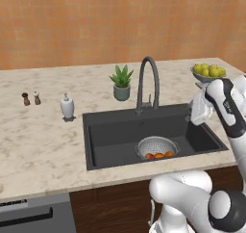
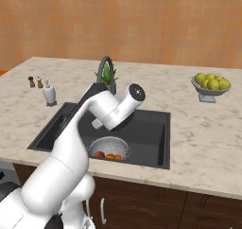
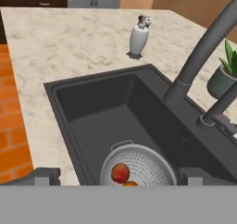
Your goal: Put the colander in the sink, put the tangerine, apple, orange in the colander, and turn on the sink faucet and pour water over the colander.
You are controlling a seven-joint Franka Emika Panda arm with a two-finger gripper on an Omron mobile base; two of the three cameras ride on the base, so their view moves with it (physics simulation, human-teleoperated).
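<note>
The sink (image 1: 110, 131) is a deep dark basin set into the counter (image 1: 38, 145), its rim flush with the stone on all sides. The colander (image 1: 156, 147) sits on the basin floor near the front wall, right of the middle, with bare floor open to its left and behind it. In it lie the apple (image 3: 120, 173) and two orange fruits (image 1: 163, 155), close together at the front. The faucet (image 1: 146, 83) rises from the back rim and arches forward over the basin; a plant (image 1: 121, 83) stands just beside it, a soap bottle (image 1: 67, 107) off the sink's left corner, two shakers (image 1: 31, 98) farther left, a lemon bowl (image 1: 208, 72) to the right.

The gripper (image 3: 115, 177) hangs above the sink's right side, fingers (image 3: 44, 176) spread wide and holding nothing. The colander lies below, between the tips, well apart from them.
</note>
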